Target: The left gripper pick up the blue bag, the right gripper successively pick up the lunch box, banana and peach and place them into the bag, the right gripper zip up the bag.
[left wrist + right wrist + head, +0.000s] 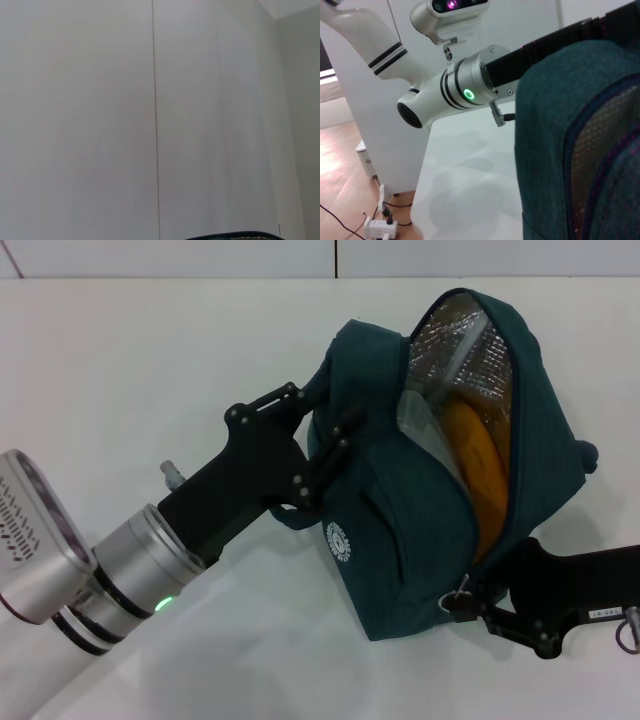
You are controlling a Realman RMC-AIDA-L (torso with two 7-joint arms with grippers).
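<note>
Surface: I see a white table (150, 360), smooth and plain | On it: the blue bag (420, 540) seems to rest with its bottom on the table, but I cannot tell if it is lifted.

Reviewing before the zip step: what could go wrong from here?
1. The banana and a clear wrap sit right at the open zipper edge of the blue bag; they could snag the slider.
2. The right gripper is at the zipper pull; a pull may drag the bag, held only at its side by the left gripper.
</note>
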